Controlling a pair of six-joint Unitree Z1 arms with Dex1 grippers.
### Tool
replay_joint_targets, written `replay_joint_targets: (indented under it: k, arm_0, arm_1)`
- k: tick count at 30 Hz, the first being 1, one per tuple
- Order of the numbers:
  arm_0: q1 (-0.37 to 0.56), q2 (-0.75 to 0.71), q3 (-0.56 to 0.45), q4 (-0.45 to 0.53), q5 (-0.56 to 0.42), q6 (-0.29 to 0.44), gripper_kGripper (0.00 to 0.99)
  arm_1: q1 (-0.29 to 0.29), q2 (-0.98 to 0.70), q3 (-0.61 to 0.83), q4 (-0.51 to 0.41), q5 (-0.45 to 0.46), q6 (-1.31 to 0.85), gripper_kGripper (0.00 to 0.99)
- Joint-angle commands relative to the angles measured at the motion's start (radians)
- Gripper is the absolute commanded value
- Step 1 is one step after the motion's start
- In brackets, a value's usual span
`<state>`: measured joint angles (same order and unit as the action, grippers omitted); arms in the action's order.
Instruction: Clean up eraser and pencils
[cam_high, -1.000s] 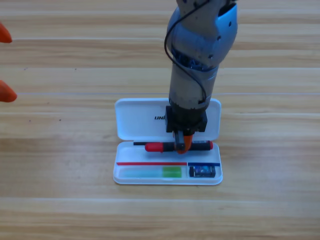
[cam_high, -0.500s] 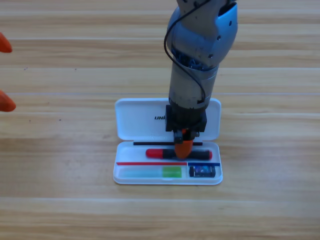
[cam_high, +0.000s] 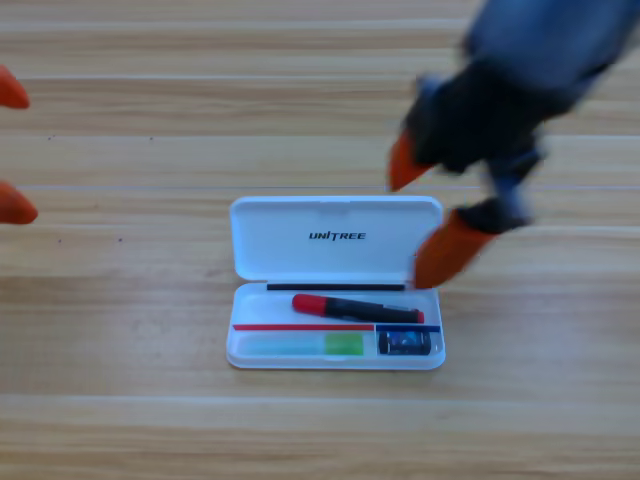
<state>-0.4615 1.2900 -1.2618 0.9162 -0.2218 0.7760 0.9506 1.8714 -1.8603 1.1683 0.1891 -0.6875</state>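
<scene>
The white case lies open on the table, lid folded back, and all three task things sit in its tray: the red pencil lies slightly askew across the upper compartment, the green pencil lies flat in the lower left slot, and the eraser sits in the small slot at lower right, just beside the green pencil's end. Both pencils look like light, stiff plastic sticks with smooth barrels that could roll or slip; mid-barrel, jaws across the width, seems the safest place to take hold. The eraser is a small, light block, probably a little rubbery and grippy, best pinched on its two long sides, though the slot walls leave little room around it. The case itself looks like thin rigid plastic, light enough to slide if nudged. The right gripper hangs above the case's upper right corner, blurred, its orange jaws spread wide and holding nothing. The left gripper waits at the left edge, only two jaw tips showing, well apart and empty. The lid carries black lettering reading "UNITREE"; the eraser's bluish label is too small to read.
</scene>
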Motion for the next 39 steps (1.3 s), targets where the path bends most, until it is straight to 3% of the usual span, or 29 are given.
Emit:
replay_joint_targets:
  k: [1, 4, 6, 12, 16, 20, 23, 25, 27, 29, 30, 36, 39]
  arm_0:
    - [0.023, 0.069, -0.002, -0.117, -0.018, -0.034, 0.989]
    - [0.049, 0.178, -0.059, -0.195, -0.042, -0.041, 0.986]
    - [0.070, 0.275, -0.120, -0.221, -0.091, -0.041, 0.985]
    - [0.073, 0.537, -0.301, -0.249, -0.153, -0.057, 0.986]
    - [0.083, 0.618, -0.306, -0.304, -0.199, -0.055, 0.922]
    - [0.089, 0.664, -0.268, -0.367, -0.237, -0.046, 0.836]
    - [0.089, 0.680, -0.223, -0.422, -0.252, -0.035, 0.741]
    - [0.099, 0.703, -0.211, -0.442, -0.289, 0.006, 0.618]
    - [0.126, 0.739, -0.209, -0.448, -0.370, 0.094, 0.383]
    - [0.147, 0.781, -0.203, -0.468, -0.450, 0.152, 0.044]
    - [0.155, 0.801, -0.202, -0.474, -0.472, 0.167, 0.000]
    - [0.168, 0.887, -0.203, -0.484, -0.495, 0.163, 0.000]
    - [0.168, 0.933, -0.257, -0.439, -0.482, 0.152, 0.000]
  arm_1:
    - [-0.039, -0.325, 0.191, -0.090, 0.104, 0.056, 0.905]
    - [-0.049, -0.488, 0.388, -0.280, 0.104, 0.108, 0.917]
    - [-0.049, -0.548, 0.466, -0.349, 0.110, 0.126, 0.919]
    - [-0.049, -0.531, 0.524, -0.381, 0.240, 0.171, 0.919]
    - [-0.049, -0.498, 0.530, -0.384, 0.314, 0.167, 0.919]
    - [-0.049, -0.498, 0.527, -0.386, 0.322, 0.167, 0.920]
    - [-0.049, -0.497, 0.532, -0.391, 0.322, 0.167, 0.920]
    - [-0.049, -0.492, 0.536, -0.400, 0.322, 0.167, 0.920]
    - [-0.049, -0.491, 0.540, -0.400, 0.323, 0.167, 0.920]
    - [-0.049, -0.492, 0.540, -0.400, 0.332, 0.169, 0.922]
    - [-0.049, -0.492, 0.543, -0.400, 0.332, 0.171, 0.925]
    - [-0.049, -0.492, 0.552, -0.400, 0.332, 0.171, 0.930]
    - [-0.049, -0.488, 0.552, -0.401, 0.334, 0.171, 0.930]
